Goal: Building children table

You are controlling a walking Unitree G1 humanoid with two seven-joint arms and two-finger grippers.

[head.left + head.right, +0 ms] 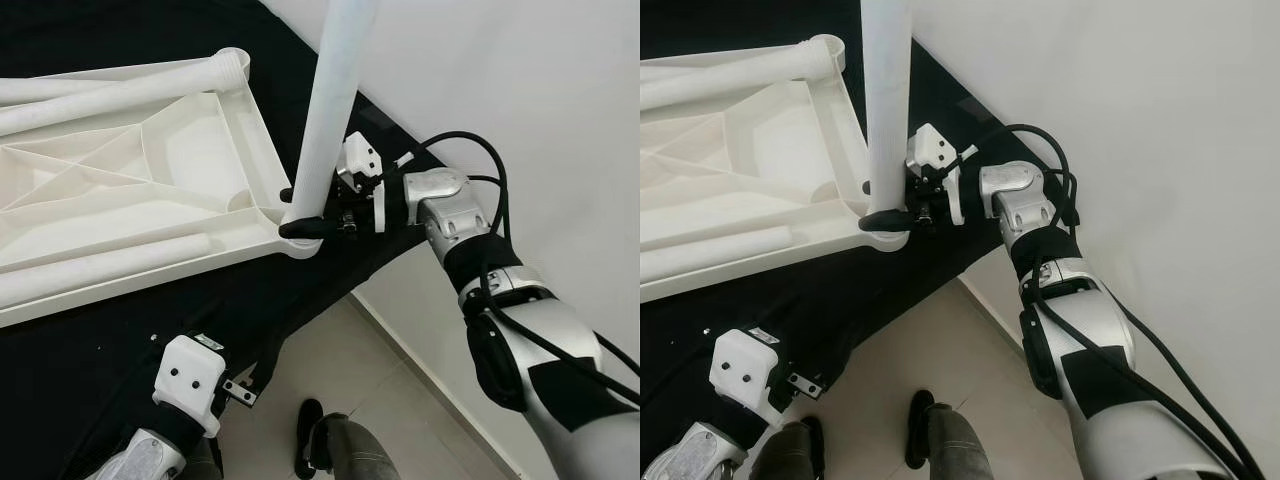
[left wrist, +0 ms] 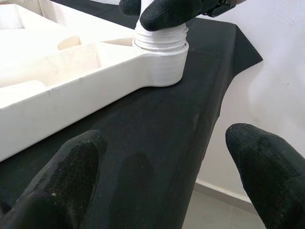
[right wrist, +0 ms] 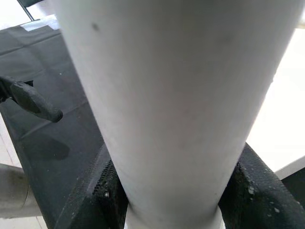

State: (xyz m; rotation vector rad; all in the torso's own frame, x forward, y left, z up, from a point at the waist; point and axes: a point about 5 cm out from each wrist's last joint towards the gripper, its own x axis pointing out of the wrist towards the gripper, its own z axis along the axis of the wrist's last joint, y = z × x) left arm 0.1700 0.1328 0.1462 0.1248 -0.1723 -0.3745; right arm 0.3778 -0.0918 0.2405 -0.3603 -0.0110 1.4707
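Right tool (image 1: 300, 212), two long black fingers on the silver arm, was clamped round the base of the tall white plastic table leg (image 1: 335, 95), one finger each side, just above the corner socket (image 2: 159, 59) of the upturned white plastic children's table top (image 1: 140, 190). In the right wrist view the leg sat wedged between both black pads (image 3: 102, 195).

Leg's long axis stood near upright, leaning slightly, rising out of the socket at the corner nearest the robot's right. Threads showed at the joint in the left wrist view, so the leg looked not fully seated; my reading is that it wanted turning about that upright axis, with the tool reaching in sideways, square to the leg.

Moulded table piece lay ribbed underside up on the black cloth-covered tabletop (image 1: 120, 370), the socket corner close to the tabletop's edge. Other white legs (image 1: 110, 90) lay flat on it.

Left tool (image 2: 157, 186) hung low by the near edge, fingers spread wide and empty, pointing towards the socket but well apart from it. Right arm clearly nearer.
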